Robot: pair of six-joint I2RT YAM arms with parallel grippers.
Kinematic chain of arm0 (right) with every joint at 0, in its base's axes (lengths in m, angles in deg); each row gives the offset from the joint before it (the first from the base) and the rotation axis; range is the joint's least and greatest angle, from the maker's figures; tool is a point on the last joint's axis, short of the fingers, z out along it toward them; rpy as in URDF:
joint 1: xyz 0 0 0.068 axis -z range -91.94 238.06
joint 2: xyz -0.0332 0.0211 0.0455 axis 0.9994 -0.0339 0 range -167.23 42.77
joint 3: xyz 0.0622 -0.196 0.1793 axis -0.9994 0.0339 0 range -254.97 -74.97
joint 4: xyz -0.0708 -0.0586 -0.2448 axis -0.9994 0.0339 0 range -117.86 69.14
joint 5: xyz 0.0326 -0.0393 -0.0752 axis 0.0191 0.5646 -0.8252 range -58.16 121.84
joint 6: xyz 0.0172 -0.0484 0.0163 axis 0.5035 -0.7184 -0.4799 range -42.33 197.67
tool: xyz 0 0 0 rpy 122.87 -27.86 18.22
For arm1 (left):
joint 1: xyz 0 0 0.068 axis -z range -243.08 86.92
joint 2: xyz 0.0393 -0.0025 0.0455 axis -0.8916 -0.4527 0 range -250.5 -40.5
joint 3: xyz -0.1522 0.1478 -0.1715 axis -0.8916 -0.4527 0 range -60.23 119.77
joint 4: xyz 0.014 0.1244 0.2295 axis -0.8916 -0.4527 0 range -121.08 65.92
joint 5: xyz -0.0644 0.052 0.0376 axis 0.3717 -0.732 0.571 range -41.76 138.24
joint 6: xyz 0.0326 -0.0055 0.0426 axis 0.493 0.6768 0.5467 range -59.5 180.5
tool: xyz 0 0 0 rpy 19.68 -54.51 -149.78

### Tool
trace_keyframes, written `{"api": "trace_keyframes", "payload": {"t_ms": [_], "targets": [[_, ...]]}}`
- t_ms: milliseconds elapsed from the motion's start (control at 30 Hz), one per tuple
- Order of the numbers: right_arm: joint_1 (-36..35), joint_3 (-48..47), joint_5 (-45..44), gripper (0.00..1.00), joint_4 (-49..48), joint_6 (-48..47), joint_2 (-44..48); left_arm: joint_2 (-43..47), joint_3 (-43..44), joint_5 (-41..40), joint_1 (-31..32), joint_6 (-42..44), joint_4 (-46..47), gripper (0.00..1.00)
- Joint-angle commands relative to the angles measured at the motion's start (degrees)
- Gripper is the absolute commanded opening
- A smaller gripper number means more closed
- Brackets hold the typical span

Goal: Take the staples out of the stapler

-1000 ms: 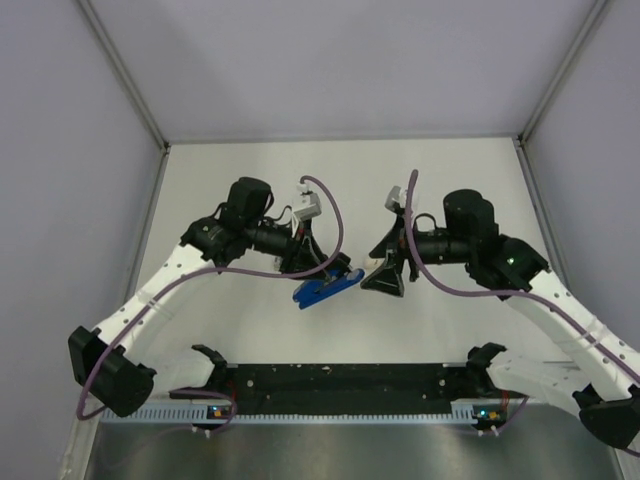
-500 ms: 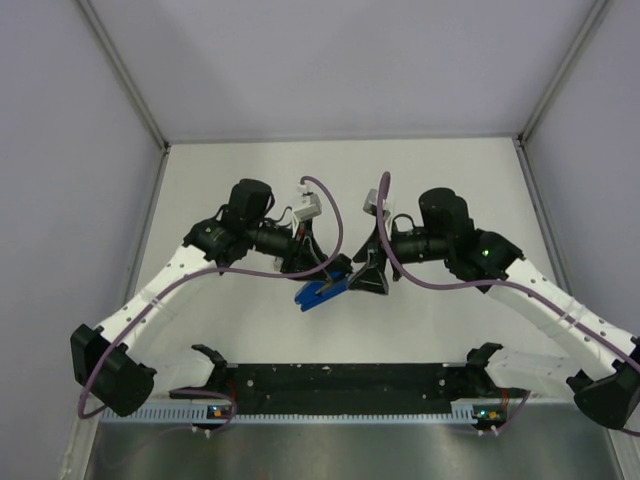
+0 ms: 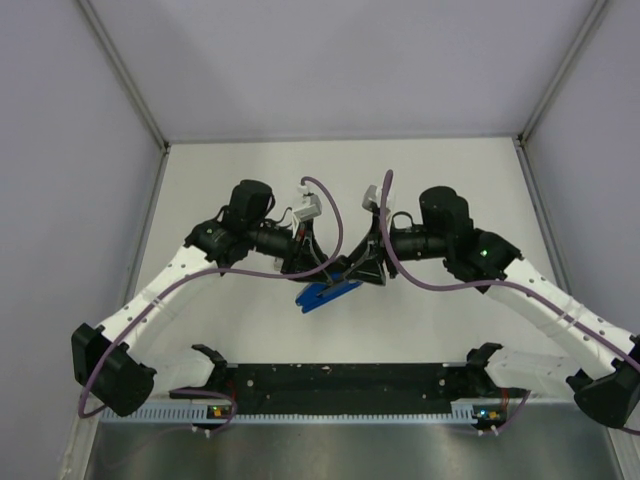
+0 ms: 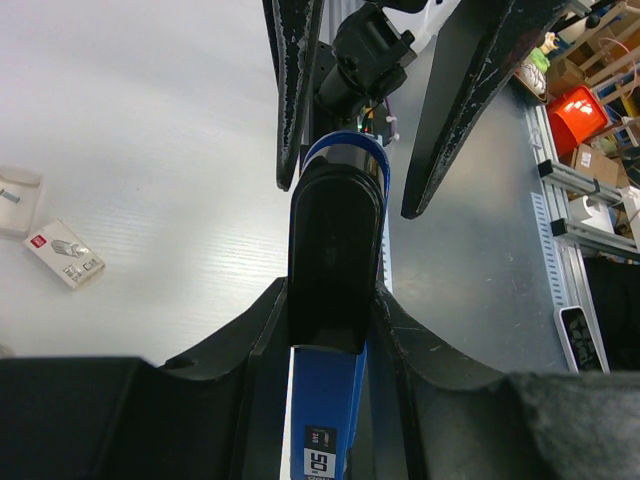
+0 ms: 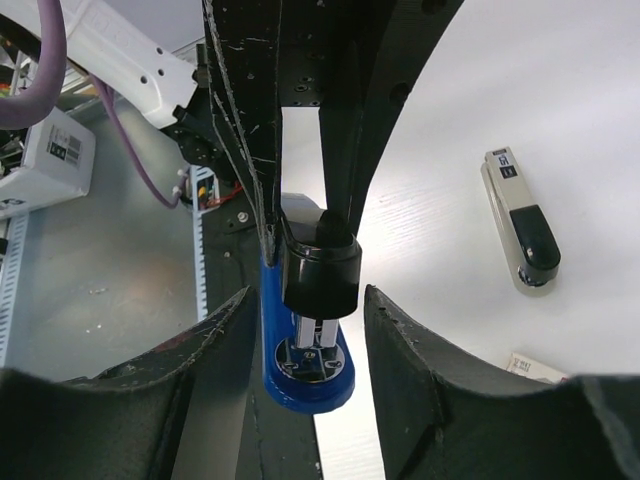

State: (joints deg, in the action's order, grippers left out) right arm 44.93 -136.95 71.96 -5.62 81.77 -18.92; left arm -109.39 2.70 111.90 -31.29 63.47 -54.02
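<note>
- Overhead view: soft, even light falls from above. The pale counter (image 3: 250,170) reads bright with no glare, and only faint, fuzzy shadows lie under the arms, midway between its far and near edges.
- Left wrist view: a streaky sheen lies on the counter. The left pincer (image 4: 330,300) is close, nearly black and soft, while the stapler (image 4: 335,250) stays sharp.
- Right wrist view: the counter behind is washed almost white. The right pincer (image 5: 308,300) is dark and blurred against it.

The white bench (image 3: 470,175) is carrying a beige stapler with a black top (image 5: 520,222), lying flat. A small whitish box (image 4: 62,253) is lying near another whitish piece (image 4: 15,188), partly cut off.
</note>
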Motion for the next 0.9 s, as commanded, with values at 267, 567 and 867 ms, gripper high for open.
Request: {"api": "trace_keyframes", "payload": {"t_ms": [267, 567, 867], "targets": [[-1.34, 1.42, 1.19, 0.52, -2.11, 0.30, 1.84, 2.88, 0.26, 4.02, 0.11, -1.82, 5.76, 0.00], [-1.43, 1.86, 0.40, 0.35, -2.20, -0.23, 2.10, 3.23, 0.26, 4.63, 0.20, -2.26, 6.47, 0.00], [-1.60, 3.00, 0.05, 0.02, -4.04, 0.12, 2.98, 3.40, -0.01, 5.25, 0.20, -2.87, 7.60, 0.00]]}}
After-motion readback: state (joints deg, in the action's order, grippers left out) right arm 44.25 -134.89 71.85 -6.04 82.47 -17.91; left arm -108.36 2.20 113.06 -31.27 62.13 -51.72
